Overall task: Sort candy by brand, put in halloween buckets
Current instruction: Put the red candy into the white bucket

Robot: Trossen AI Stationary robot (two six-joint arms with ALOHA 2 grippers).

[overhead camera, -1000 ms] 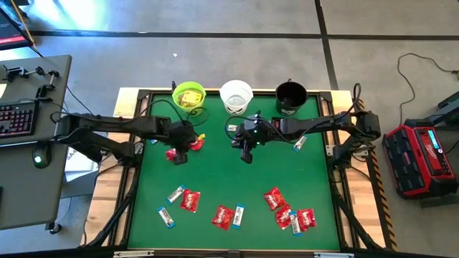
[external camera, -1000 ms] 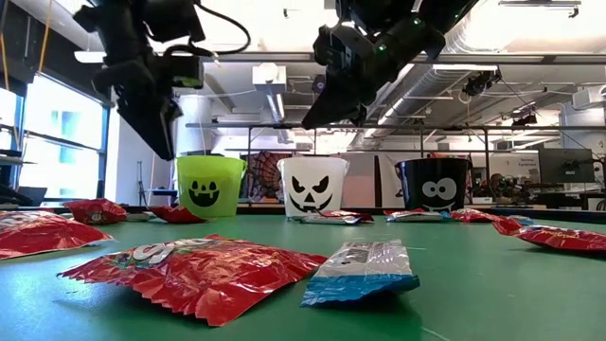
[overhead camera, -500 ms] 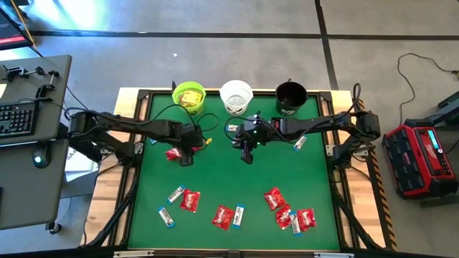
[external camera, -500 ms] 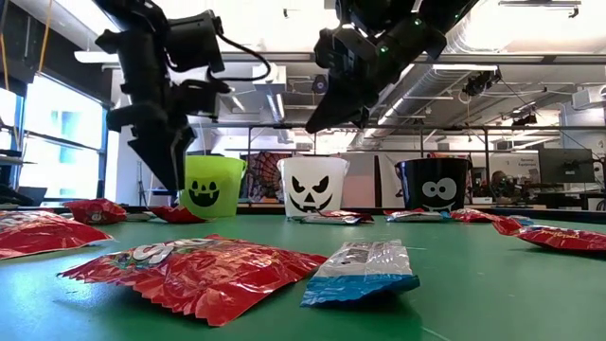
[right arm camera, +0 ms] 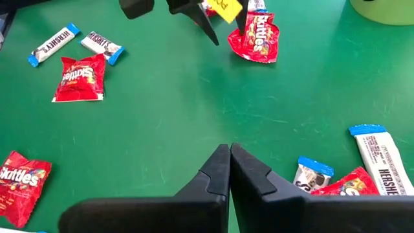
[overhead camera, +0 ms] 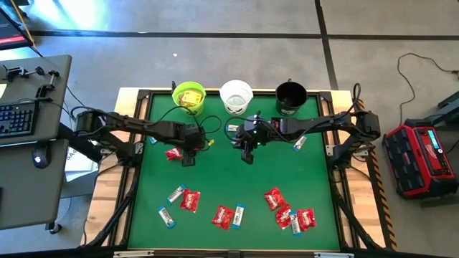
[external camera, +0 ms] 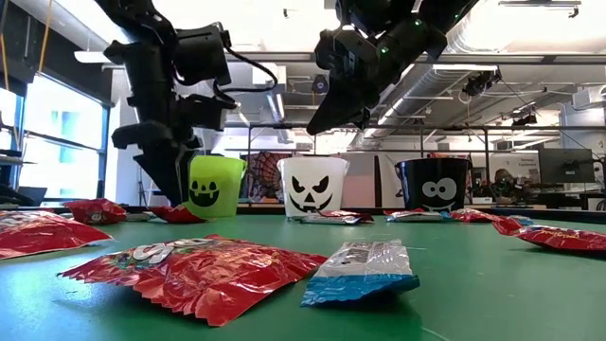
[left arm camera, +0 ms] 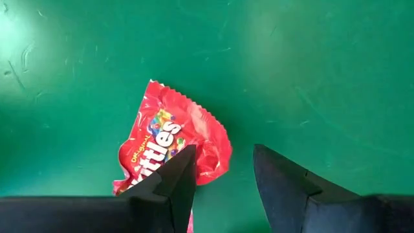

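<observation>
Skittles packet, red, lies beside the left gripper's parted, empty jaws.

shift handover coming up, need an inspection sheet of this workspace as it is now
surface: green mat, flat, in a dark frame on a wooden table.
job's things: green pail with yellow packets inside, white pail and black pail in a row at the far edge; red packets and blue-and-white bars scattered over the near half; one red packet lies under the left claw.
clutter: nothing seen.
grippers: left claw open, hanging over that red packet; right claw shut, empty, above mid mat.
cables: black cable on the floor at right.
surroundings: desk with keyboard at left, red case at right.
</observation>
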